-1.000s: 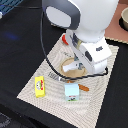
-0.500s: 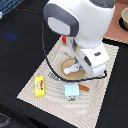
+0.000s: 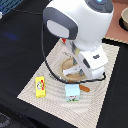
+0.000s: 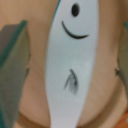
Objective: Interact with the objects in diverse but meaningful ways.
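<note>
White elongated piece (image 4: 70,65) lies on the tan plate (image 4: 107,95), between the spread gripper (image 4: 70,70) fingers, untouched.

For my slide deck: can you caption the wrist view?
Wrist close-up: open tool straddling a white fish-shaped toy with a drawn eye and smile, lying on the tan plate.

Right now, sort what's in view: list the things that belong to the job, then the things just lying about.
Job items:
white fish-shaped piece, between the open jaws
yellow box
pale blue carton
small orange item
tan round plate

Lying about:
striped mat
bowl at the exterior view's right edge
</note>
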